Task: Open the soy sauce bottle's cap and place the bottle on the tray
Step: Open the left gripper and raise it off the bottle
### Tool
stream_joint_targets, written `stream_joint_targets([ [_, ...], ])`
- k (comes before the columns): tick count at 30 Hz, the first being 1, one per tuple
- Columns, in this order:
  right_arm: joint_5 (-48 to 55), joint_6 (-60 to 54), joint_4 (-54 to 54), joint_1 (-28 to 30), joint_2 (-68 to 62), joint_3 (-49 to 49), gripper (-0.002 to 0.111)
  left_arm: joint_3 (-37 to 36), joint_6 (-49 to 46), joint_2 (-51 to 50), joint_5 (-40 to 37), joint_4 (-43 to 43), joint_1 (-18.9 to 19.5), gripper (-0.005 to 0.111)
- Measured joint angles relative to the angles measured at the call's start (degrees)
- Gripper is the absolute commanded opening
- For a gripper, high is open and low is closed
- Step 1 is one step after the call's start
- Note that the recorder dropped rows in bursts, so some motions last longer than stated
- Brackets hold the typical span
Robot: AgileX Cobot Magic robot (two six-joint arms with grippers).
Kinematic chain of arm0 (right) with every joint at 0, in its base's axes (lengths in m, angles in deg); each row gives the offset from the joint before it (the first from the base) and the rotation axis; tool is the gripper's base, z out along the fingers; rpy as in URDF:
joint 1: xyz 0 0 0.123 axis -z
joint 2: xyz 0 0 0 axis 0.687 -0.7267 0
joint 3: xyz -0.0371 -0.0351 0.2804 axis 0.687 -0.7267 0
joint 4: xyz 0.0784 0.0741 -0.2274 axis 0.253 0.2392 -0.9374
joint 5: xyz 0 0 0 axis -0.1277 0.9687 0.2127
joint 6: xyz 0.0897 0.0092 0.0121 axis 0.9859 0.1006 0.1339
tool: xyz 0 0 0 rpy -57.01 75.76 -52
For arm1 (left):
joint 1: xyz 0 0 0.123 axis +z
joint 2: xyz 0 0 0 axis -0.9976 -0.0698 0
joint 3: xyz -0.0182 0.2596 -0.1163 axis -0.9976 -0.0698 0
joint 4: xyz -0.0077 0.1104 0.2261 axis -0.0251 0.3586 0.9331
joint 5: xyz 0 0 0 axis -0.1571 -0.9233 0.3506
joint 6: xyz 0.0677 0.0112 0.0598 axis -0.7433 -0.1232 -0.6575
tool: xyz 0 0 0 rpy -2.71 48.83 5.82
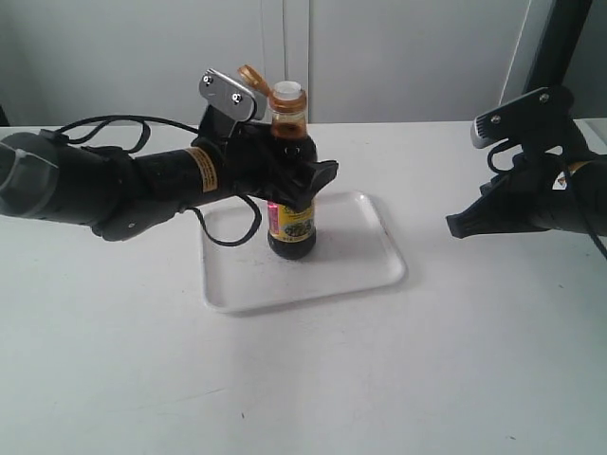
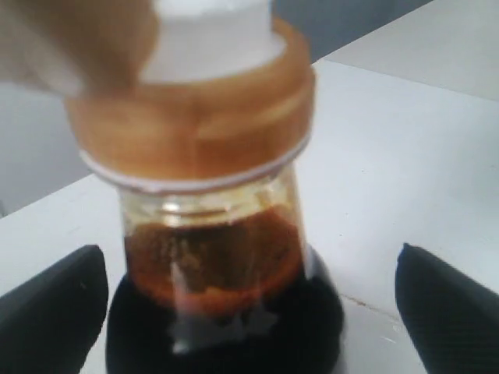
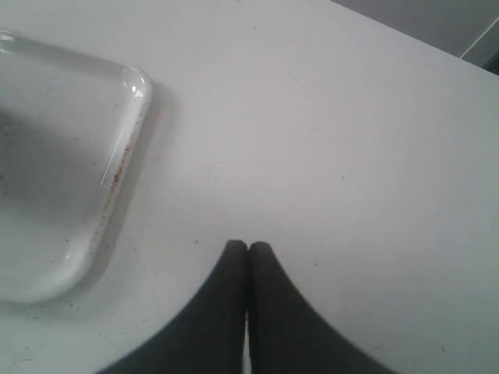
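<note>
The soy sauce bottle (image 1: 291, 226) stands upright on the white tray (image 1: 353, 258), near its middle. Its golden-brown cap (image 1: 251, 74) is flipped back on its hinge, baring the white spout (image 1: 288, 92). My left gripper (image 1: 305, 180) is open around the bottle's shoulder. In the left wrist view the bottle (image 2: 222, 265) fills the middle, its collar (image 2: 195, 125) and the spout (image 2: 210, 35) close and blurred. Both black fingers (image 2: 54, 312) stand clear of the glass. My right gripper (image 1: 461, 226) hovers shut and empty over the table to the right of the tray.
The right wrist view shows the shut gripper (image 3: 249, 248) over bare white table, with a rounded corner of the tray (image 3: 117, 156) beside it, its rim speckled brown. A black cable (image 1: 228, 232) from the left arm loops over the tray's left edge.
</note>
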Motion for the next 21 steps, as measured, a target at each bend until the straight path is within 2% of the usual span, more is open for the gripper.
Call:
stream_joint_targets([
  [21,0.0,0.0,0.0,0.0,0.0,0.0,0.0,0.0,2.4,9.6,-5.3,3.3,0.0,0.1],
])
